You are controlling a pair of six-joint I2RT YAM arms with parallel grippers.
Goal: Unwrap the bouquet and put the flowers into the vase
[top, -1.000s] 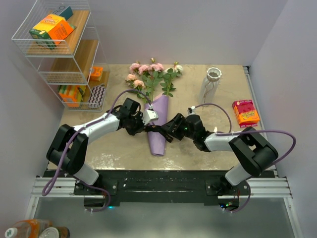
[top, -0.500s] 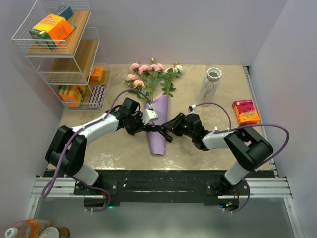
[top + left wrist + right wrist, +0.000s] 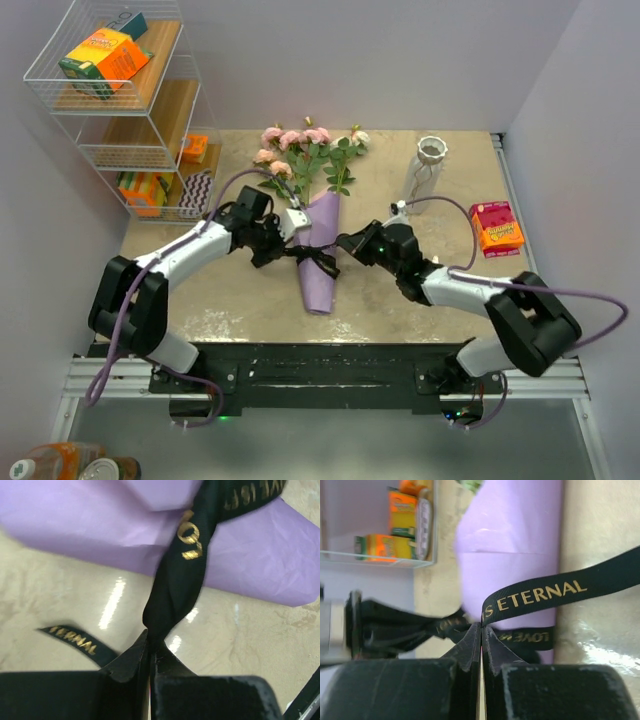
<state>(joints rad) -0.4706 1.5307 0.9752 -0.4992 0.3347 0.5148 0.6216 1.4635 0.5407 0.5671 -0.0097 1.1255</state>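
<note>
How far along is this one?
Done: nothing yet; the bouquet lies wrapped in paper, ribbon around it. In hand: left gripper and right gripper each shut on a ribbon end. Left: untie, strip paper, move flowers to the vase.

The bouquet (image 3: 321, 285) lies flat on the table (image 3: 230, 290), its lilac paper cone pointing toward the near edge, with a black gold-lettered ribbon (image 3: 320, 262) tied across its middle. The flowers (image 3: 300, 145), pink and cream roses with green leaves, fan out of the cone's far end. The vase (image 3: 427, 168), tall and pale, stands upright well to their right.
</note>
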